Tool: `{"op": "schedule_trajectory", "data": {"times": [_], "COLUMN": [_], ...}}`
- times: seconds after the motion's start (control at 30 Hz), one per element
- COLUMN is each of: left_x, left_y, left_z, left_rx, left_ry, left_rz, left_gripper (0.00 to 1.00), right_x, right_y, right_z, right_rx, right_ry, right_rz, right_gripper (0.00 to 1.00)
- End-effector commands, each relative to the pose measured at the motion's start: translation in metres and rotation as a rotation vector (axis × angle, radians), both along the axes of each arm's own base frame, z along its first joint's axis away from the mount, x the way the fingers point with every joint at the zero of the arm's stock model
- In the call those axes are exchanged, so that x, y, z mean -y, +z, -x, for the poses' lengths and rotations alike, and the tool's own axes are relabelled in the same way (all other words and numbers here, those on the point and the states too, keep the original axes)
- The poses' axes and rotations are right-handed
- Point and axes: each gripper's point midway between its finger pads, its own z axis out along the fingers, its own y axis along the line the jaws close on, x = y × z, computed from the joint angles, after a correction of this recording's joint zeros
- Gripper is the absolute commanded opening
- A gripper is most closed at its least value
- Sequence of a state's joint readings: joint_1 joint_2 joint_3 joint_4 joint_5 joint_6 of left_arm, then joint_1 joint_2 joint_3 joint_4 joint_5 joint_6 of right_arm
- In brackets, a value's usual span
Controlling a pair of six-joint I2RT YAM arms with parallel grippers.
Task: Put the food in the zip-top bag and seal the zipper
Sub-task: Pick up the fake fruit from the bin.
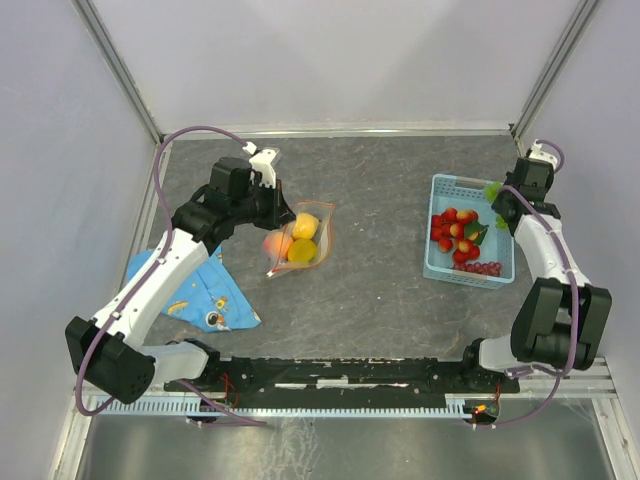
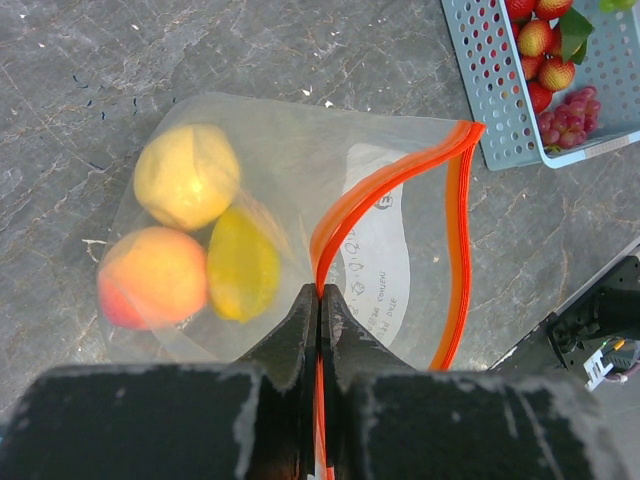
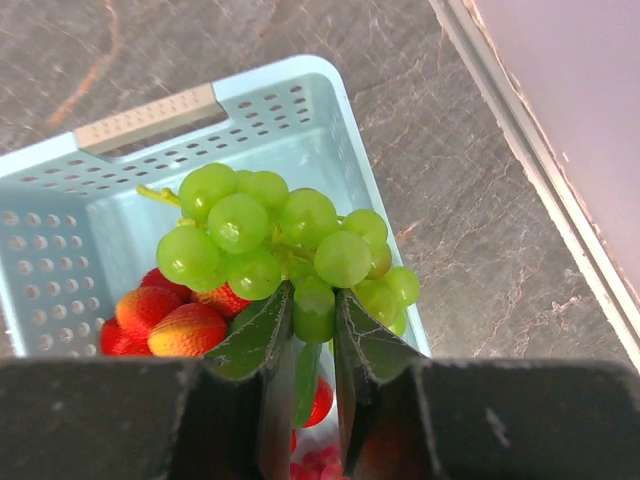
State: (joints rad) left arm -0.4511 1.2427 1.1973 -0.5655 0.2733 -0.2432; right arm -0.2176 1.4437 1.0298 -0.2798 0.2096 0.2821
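The clear zip-top bag (image 1: pixel 300 238) lies left of centre with its orange-red zipper (image 2: pixel 385 185) gaping open. Inside are two yellow lemons (image 2: pixel 188 175) and an orange-pink peach (image 2: pixel 150 277). My left gripper (image 2: pixel 320 292) is shut on the left edge of the zipper strip. My right gripper (image 3: pixel 313 300) is shut on a green grape bunch (image 3: pixel 275 235) and holds it above the far right corner of the light-blue basket (image 1: pixel 448 270). Red strawberries (image 1: pixel 455 232) and a purple grape bunch (image 1: pixel 483 267) lie in the basket.
A blue patterned cloth (image 1: pixel 200 290) lies on the table under the left arm. The table's metal frame edges run along the back and sides. A black rail lies along the near edge.
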Motion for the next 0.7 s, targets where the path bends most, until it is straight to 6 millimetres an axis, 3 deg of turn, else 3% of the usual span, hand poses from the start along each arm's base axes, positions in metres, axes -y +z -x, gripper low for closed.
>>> {"op": "schedule_trajectory", "data": {"times": [0.0,0.3,0.67], "left_x": [0.009,0.01,0.012], "left_y": [0.018,0.018,0.018], "left_z": [-0.003,-0.002,-0.001], "left_rx": [0.069,0.063,0.058], "left_ry": [-0.039,-0.05,-0.06], "left_rz": [0.045,0.052,0.057], "left_gripper": [0.03,0.03,0.03], "right_x": [-0.01,-0.07,-0.197], "right_y": [0.039,0.091,0.163], "right_z": [-0.002,-0.002,0.014], "right_rx": [0.107,0.249,0.412], "right_ry": [0.047,0.267,0.727], "right_rz": [0.009,-0.057,-0.122], "right_gripper": [0.18,0.16,0.16]}}
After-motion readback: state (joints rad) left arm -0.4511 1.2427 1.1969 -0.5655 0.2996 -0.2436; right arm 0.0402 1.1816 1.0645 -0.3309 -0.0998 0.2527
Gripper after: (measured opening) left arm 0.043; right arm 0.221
